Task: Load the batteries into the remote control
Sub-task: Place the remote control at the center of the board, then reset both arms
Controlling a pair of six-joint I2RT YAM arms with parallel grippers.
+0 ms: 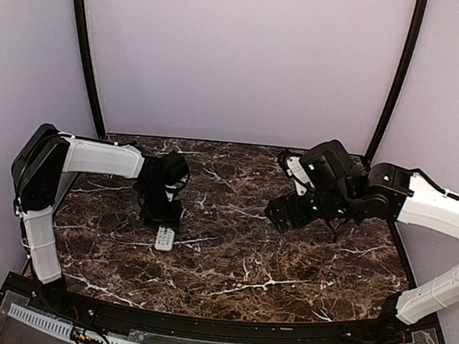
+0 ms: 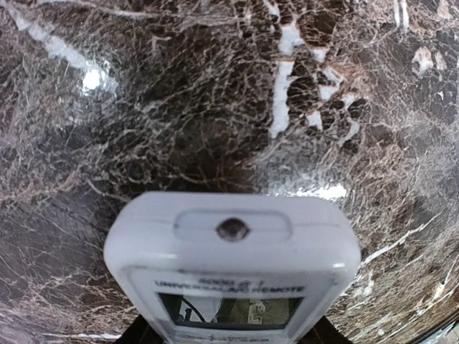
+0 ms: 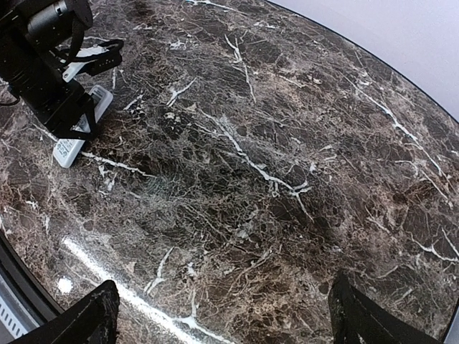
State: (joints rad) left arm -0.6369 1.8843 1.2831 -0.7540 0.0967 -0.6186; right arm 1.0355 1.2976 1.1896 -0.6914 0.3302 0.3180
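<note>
- Marble-patterned dark brown table (image 1: 285, 267) with white veins carries the whole scene.
- Left arm (image 1: 101, 158) bends in over the table's left part; right arm (image 1: 437, 208) reaches in from the right, well apart from it.
- Right gripper (image 1: 285, 213) hangs above bare tabletop, jaws spread wide, gripping nothing.
- Left gripper (image 1: 163, 213) points down, jaws half-closed against the sides of the remote control (image 1: 164, 238).
- White remote control sits at the left of the table, button end poking out of the jaws toward the near edge.
</note>
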